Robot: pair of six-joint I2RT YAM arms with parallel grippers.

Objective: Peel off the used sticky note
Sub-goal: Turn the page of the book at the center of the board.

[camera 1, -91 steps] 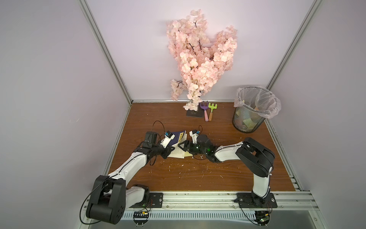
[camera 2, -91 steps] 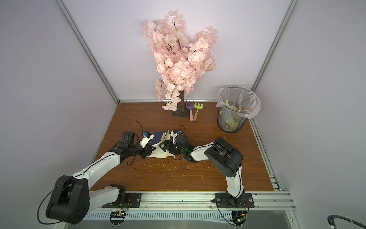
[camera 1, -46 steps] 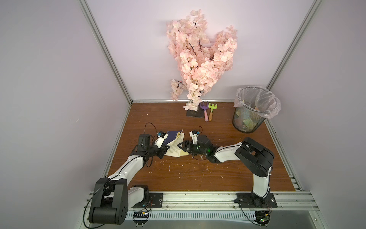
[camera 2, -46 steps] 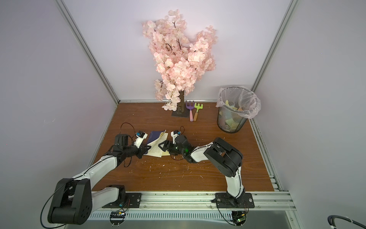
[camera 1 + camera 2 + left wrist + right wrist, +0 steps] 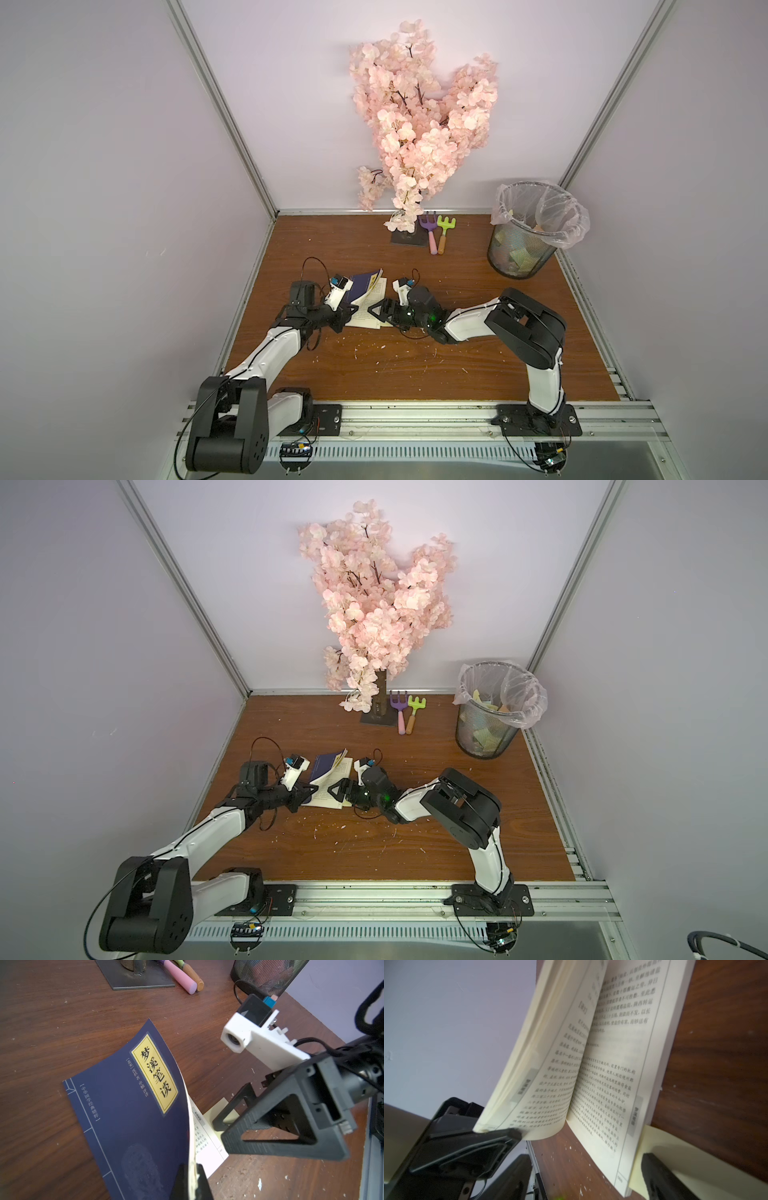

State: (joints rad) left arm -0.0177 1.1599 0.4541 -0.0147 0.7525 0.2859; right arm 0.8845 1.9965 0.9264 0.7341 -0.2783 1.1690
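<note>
**Book held open, note poking out at the page edge**

Both top views are showing the two arms meeting over the book point(image 5: 365, 289) near the middle of the desk point(image 5: 415, 365). The right claw point(image 5: 376, 311) is sitting over the page edge there, and the note cannot be made out.

The left wrist view is giving the detail. The left claw point(image 5: 192, 1174) is clamping tight on the corner of the dark blue cover and front pages, bowing them up off the rest of the book. The right claw is standing with its jaws wide apart, gripping nothing. Its far finger is lying over the pale yellow sticky note point(image 5: 219, 1106), which is poking out from under the lower page onto the desk.

The right wrist view is showing what the others are not: the open printed pages, and the sticky note running along under the page edge. One of the right claw's fingers point(image 5: 660, 1176) is lying on it or just above it; I cannot tell whether they are touching.

A wire wastebasket point(image 5: 525, 245) with a clear liner is standing at the far right corner, holding crumpled yellow and green paper scraps.

A pink blossom tree point(image 5: 419, 124) is standing against the back wall on a flat plate. A purple rake point(image 5: 430, 232) and a green rake point(image 5: 444, 232) are lying just beside it. White crumbs are lying scattered across the near half of the desk.
</note>
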